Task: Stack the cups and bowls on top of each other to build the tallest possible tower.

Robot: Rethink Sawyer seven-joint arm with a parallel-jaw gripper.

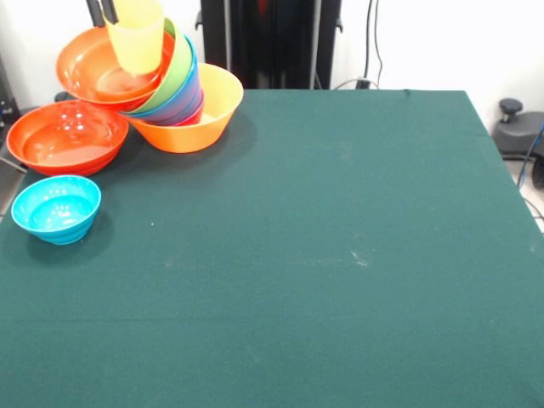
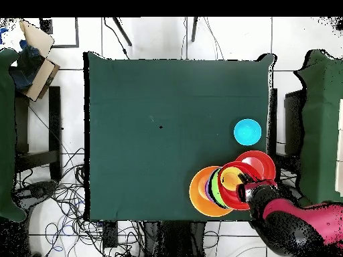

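While the claw (image 1: 104,12) grips the yellow cup (image 1: 136,36) by its rim, the cup hangs just above the top orange bowl (image 1: 106,72) of the leaning tower (image 1: 183,106) at the bench's (image 1: 323,238) far corner. A red-orange bowl (image 1: 66,136) and cyan bowl (image 1: 56,207) wait beside it. Judged next: lower the cup gently, centred, since the pile tilts.

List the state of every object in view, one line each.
tumbler: upright, held by the gripper, in the tilted orange bowl on top.
tower: nested bowls leaning sideways in the large light-orange bowl.
red-orange bowl: upright on the table, empty, beside the tower.
cyan bowl: upright, empty, apart from the others.
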